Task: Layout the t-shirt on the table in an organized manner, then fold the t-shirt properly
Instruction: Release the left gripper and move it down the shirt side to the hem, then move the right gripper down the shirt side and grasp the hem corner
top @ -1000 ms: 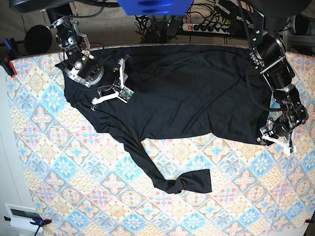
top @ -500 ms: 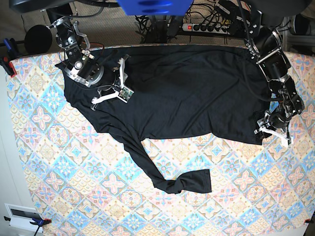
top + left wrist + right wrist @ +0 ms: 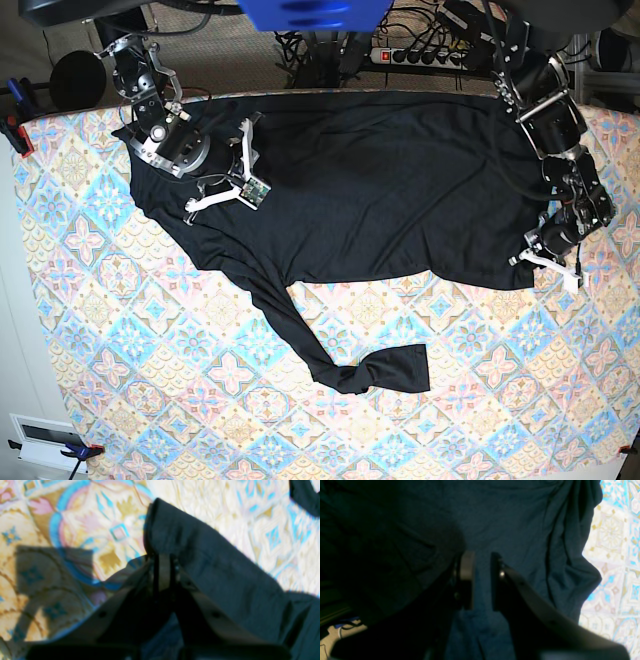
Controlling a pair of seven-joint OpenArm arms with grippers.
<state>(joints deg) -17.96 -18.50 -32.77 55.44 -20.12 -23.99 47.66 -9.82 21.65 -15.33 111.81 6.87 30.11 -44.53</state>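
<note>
The black t-shirt [image 3: 380, 190] lies spread across the far half of the patterned table [image 3: 150, 330]. One long sleeve [image 3: 340, 350] trails toward the near side and ends bunched. My left gripper [image 3: 545, 262] is at the shirt's right near corner. In the left wrist view it [image 3: 162, 563] is shut on the fabric edge, and a flap of t-shirt [image 3: 212, 562] stands lifted over the table [image 3: 75, 525]. My right gripper [image 3: 228, 175] rests over the shirt's left part. Its jaws [image 3: 482, 577] stand apart, with only flat t-shirt [image 3: 520, 517] showing between them.
A power strip with cables [image 3: 420, 55] lies beyond the table's far edge. Clamps [image 3: 15, 130] grip the left edge, and a white device [image 3: 45, 440] sits off the near left corner. Bare patterned cloth [image 3: 500, 400] fills the near half around the sleeve.
My left gripper has gone from open to shut on the shirt's right near corner and shifted slightly toward the shirt's middle. The right arm has not moved.
</note>
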